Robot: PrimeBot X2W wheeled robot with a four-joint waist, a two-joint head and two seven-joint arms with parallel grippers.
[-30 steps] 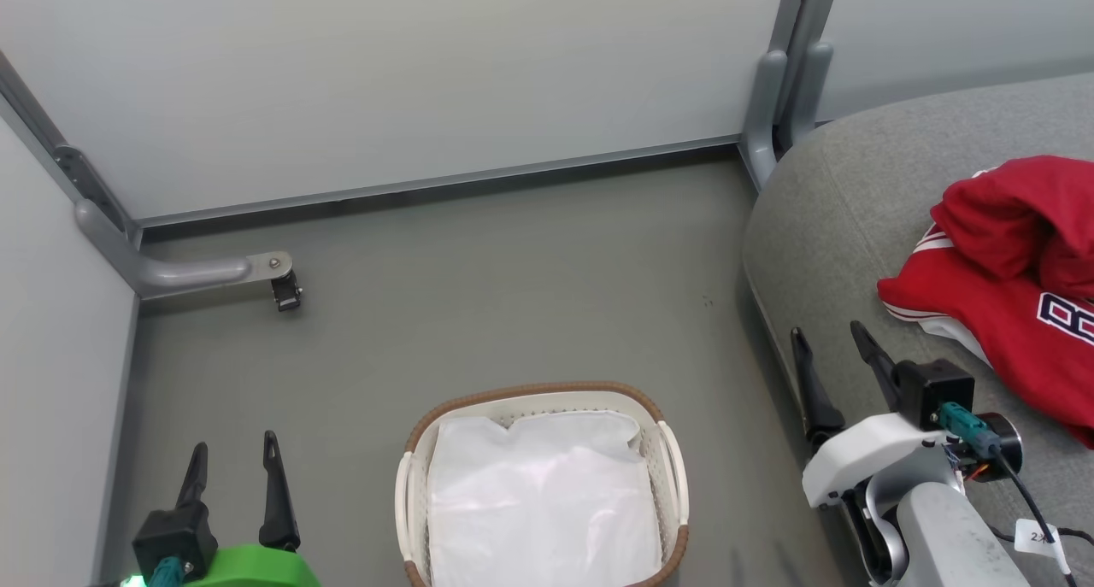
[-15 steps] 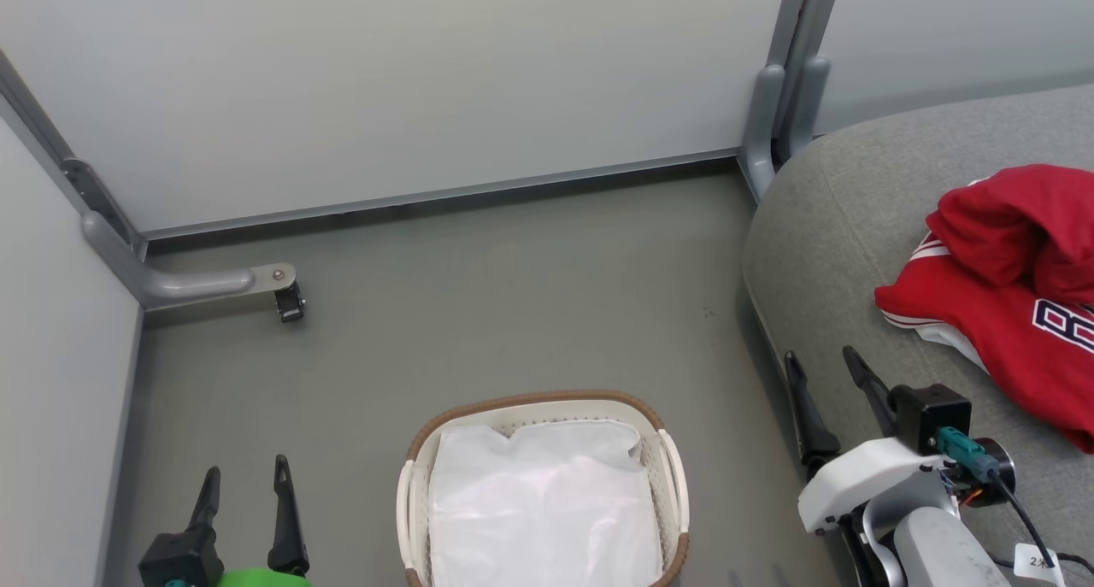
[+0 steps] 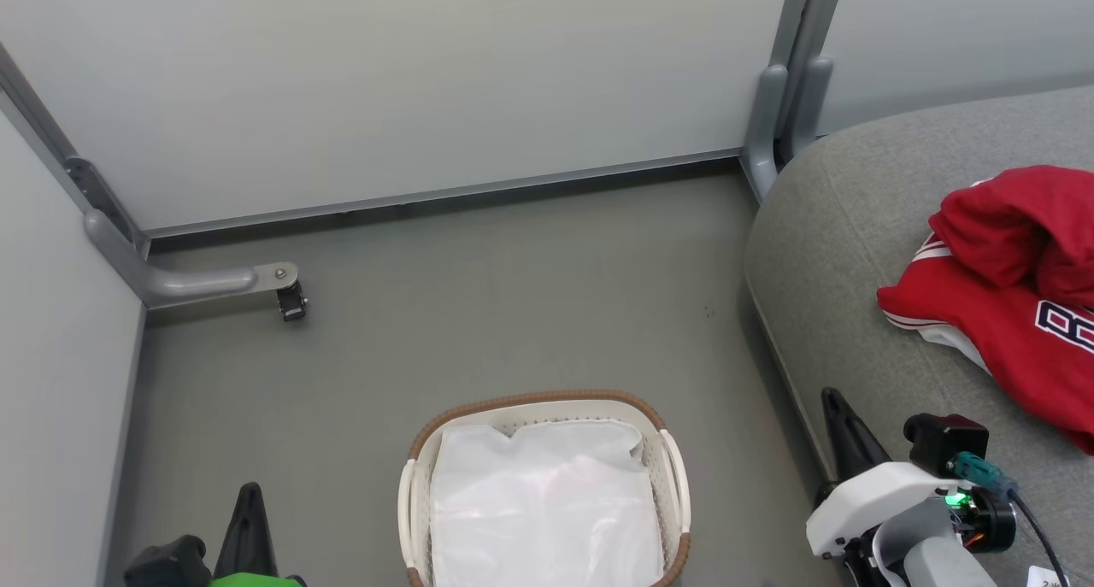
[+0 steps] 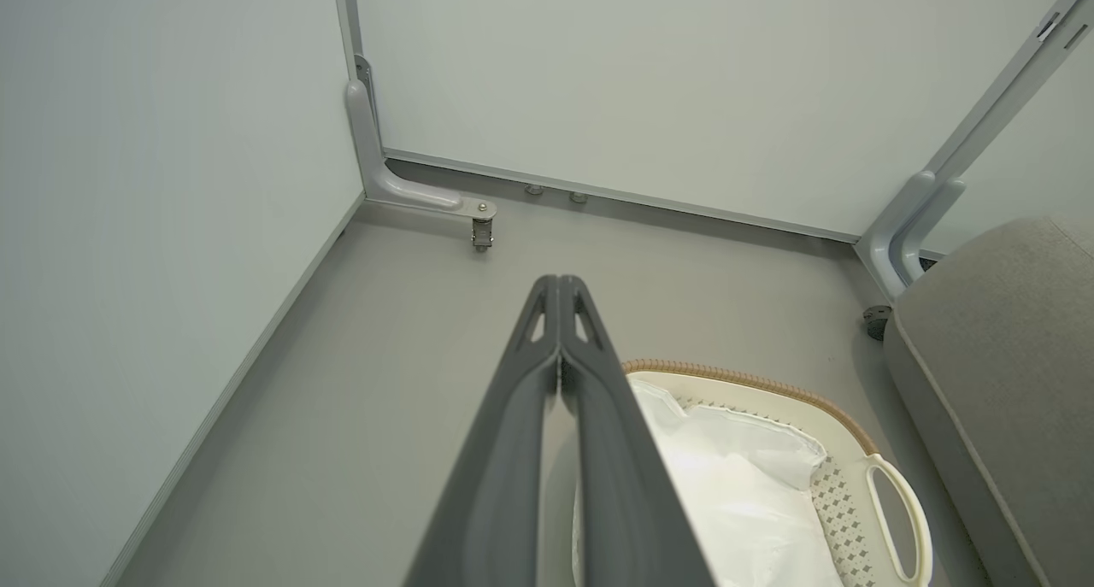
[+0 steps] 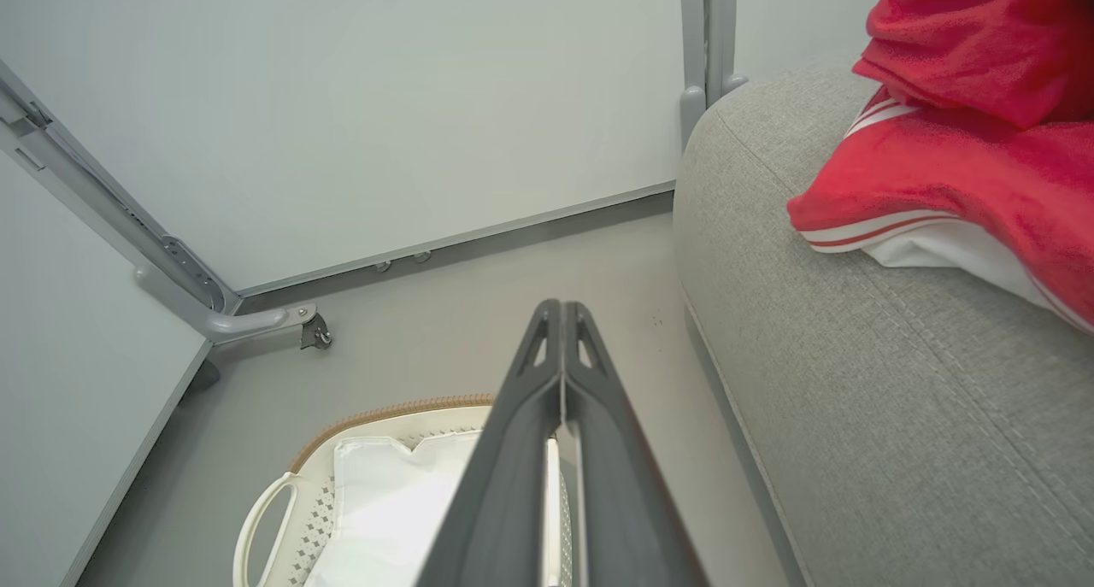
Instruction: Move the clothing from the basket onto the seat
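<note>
The red clothing (image 3: 1013, 296) with white stripes and partial lettering lies crumpled on the grey seat (image 3: 855, 228) at the right; it also fills the upper right of the right wrist view (image 5: 974, 134). The white basket (image 3: 667, 459) with a brown rim stands on the floor at bottom centre, holding only its white liner (image 3: 543, 501). My left gripper (image 3: 250, 497) is shut and empty, left of the basket. My right gripper (image 3: 833, 399) is shut and empty beside the seat's front edge. Both wrist views show the fingers (image 4: 560, 373) pressed together (image 5: 560, 373).
Pale partition panels wall in the back and left. A grey panel foot with a caster (image 3: 289, 301) sticks out over the floor at the left, and a grey post (image 3: 773, 100) stands at the seat's back corner. Open grey floor lies between the basket and the panels.
Both grippers have shut; they stood open in the earlier frames. Both have dropped lower in the head view. The clothing and the basket have stayed put.
</note>
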